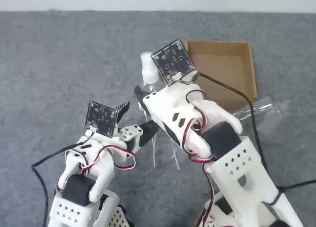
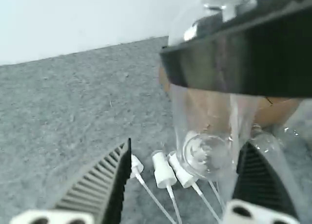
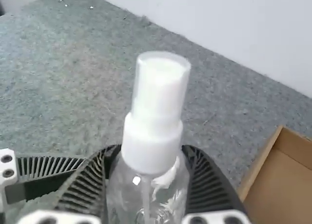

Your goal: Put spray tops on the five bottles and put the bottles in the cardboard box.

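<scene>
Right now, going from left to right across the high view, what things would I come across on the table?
left arm's camera board → upright bottle with a spray top → cardboard box. I left out the loose spray tops and the bottle lying down, because they overlap these sideways.

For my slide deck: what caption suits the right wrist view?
Right tool clamps a clear spray-topped bottle; the cardboard box lies beside it.

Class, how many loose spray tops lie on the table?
4: one spray top, a second, a third, a fourth, side by side near the held bottle; more may be hidden.
</scene>
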